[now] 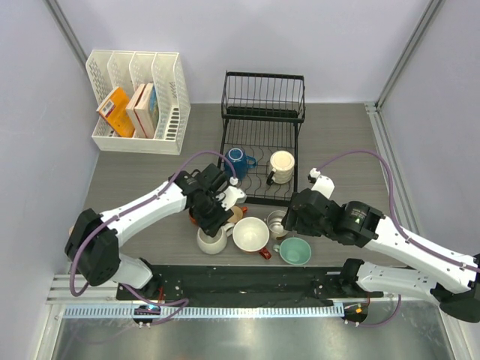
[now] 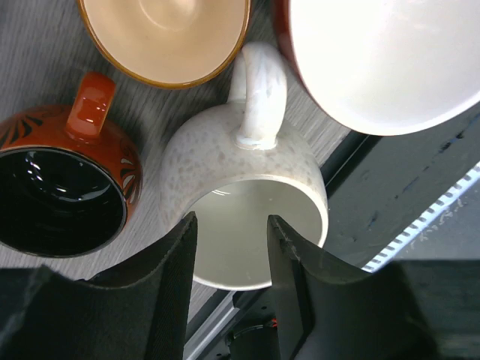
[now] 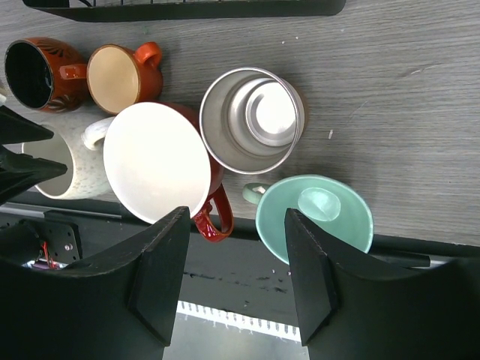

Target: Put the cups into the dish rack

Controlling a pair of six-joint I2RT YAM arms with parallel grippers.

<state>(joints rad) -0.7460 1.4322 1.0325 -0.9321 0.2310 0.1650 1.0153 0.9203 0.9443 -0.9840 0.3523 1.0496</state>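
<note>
The black wire dish rack (image 1: 262, 112) stands at the back, with a blue mug (image 1: 238, 160) and a cream mug (image 1: 282, 166) on its lower tier. Several mugs cluster in front of it. My left gripper (image 1: 217, 220) is open low over the white speckled mug (image 2: 247, 161), one finger by its left rim, the other over its opening (image 2: 231, 225). My right gripper (image 3: 236, 285) is open and empty, between the handle of the red mug with white inside (image 3: 157, 161) and the teal mug (image 3: 315, 217). The steel cup (image 3: 251, 120) stands beyond.
An orange-patterned mug with black inside (image 2: 60, 195) and a peach-lined mug (image 2: 165, 37) sit close by the white mug. A white file organizer (image 1: 139, 101) with boxes stands at the back left. The black base strip (image 1: 247, 281) runs along the near edge.
</note>
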